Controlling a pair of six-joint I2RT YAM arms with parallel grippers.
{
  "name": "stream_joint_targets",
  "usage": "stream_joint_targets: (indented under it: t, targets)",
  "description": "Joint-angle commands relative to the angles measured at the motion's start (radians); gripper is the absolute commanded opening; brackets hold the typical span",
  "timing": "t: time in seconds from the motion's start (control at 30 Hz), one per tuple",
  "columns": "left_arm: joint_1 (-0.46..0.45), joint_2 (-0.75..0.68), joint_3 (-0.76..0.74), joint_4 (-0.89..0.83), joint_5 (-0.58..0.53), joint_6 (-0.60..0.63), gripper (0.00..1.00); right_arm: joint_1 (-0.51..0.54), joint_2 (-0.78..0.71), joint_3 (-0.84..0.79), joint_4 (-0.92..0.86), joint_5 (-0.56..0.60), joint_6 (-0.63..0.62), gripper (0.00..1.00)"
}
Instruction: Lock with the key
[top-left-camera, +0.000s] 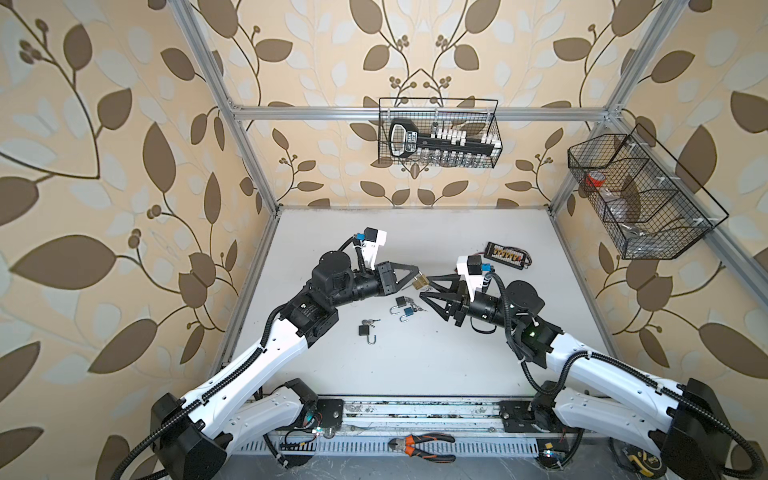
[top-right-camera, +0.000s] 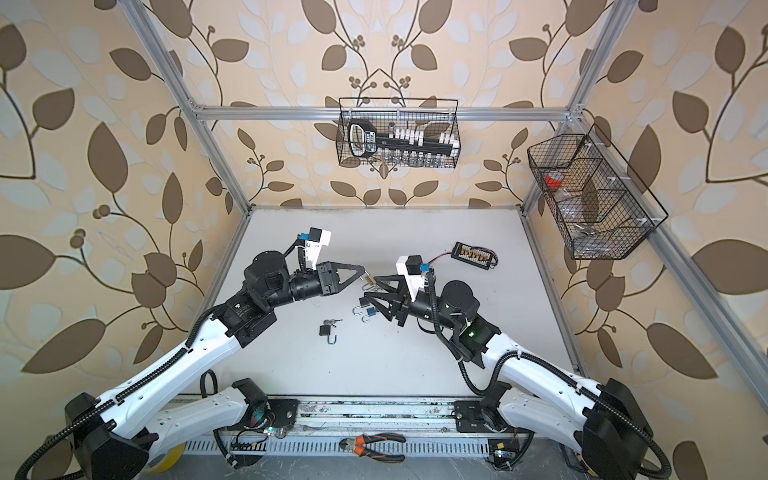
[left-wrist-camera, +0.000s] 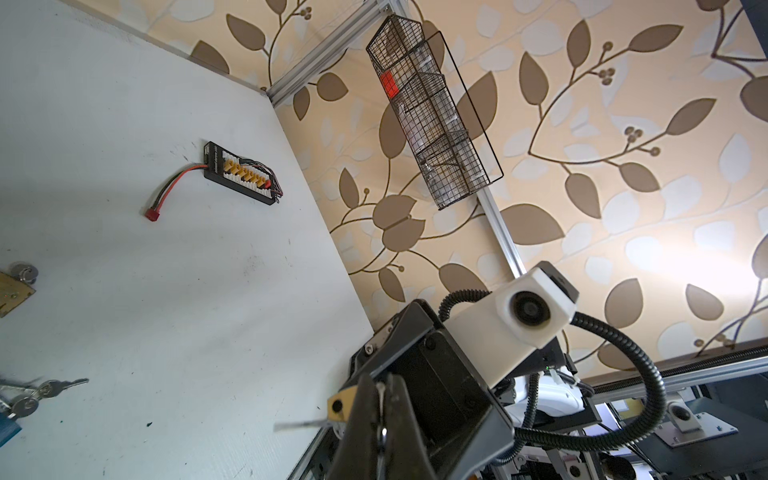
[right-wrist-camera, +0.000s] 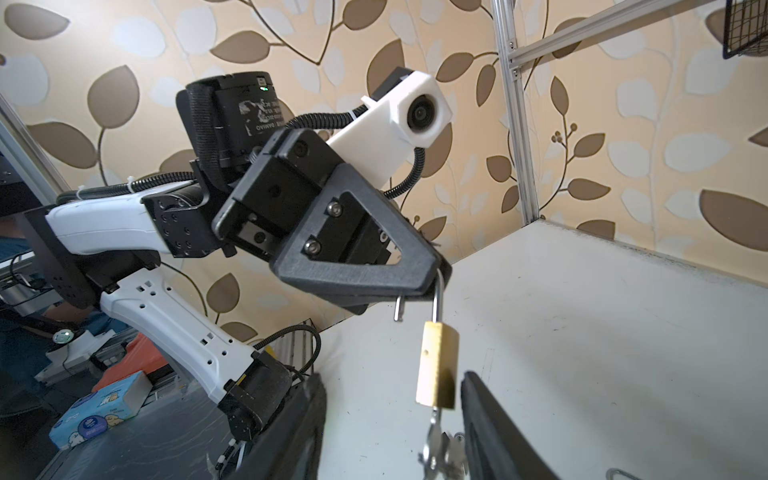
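Note:
A brass padlock (right-wrist-camera: 437, 365) hangs in the air by its open shackle (right-wrist-camera: 435, 299). My left gripper (right-wrist-camera: 436, 279) is shut on that shackle. A key sits in the lock's underside, and the key bunch (right-wrist-camera: 436, 451) dangles from it, blurred. My right gripper (right-wrist-camera: 390, 428) is open, with one finger on each side of the lock's lower end and the keys, touching neither. In both top views the two grippers meet mid-table, left gripper (top-left-camera: 419, 274) (top-right-camera: 365, 272) facing right gripper (top-left-camera: 427, 287) (top-right-camera: 371, 287). The left wrist view shows only a brass corner (left-wrist-camera: 340, 405) beside the shut fingers (left-wrist-camera: 399, 419).
A black padlock (top-left-camera: 365, 330), a second black one (top-left-camera: 401, 301) and a blue one (top-left-camera: 409, 311) lie on the table with open shackles and keys. A connector board (top-left-camera: 508, 254) lies at the back right. Wire baskets (top-left-camera: 438, 133) (top-left-camera: 640, 195) hang on the walls. Pliers (top-left-camera: 424, 446) lie at the front.

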Motion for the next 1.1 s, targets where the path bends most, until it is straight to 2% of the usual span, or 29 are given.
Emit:
stream_joint_targets:
  t: [0.0,0.43,0.57,0.8,0.87,1.07]
  targets:
    - [-0.009,-0.029,0.039,0.051,0.018,0.001,0.00,0.007,0.013,0.044,0.007,0.046,-0.017,0.50]
    - [-0.010,-0.046,0.030,0.040,0.027,0.013,0.00,0.008,0.041,0.074,-0.002,0.047,0.004,0.29]
    - [-0.008,-0.051,0.025,0.038,0.029,0.013,0.00,0.008,0.041,0.073,-0.001,0.049,0.007,0.26]
    - [-0.010,-0.060,0.026,0.023,0.020,0.013,0.00,0.008,0.033,0.072,-0.013,0.055,0.021,0.08]
    - [-0.009,-0.058,0.032,0.018,0.025,0.044,0.00,0.008,0.030,0.073,-0.022,0.055,0.031,0.01]
    - [-0.009,-0.028,0.118,-0.076,0.085,0.173,0.00,0.004,0.018,0.096,-0.036,-0.032,0.075,0.00]
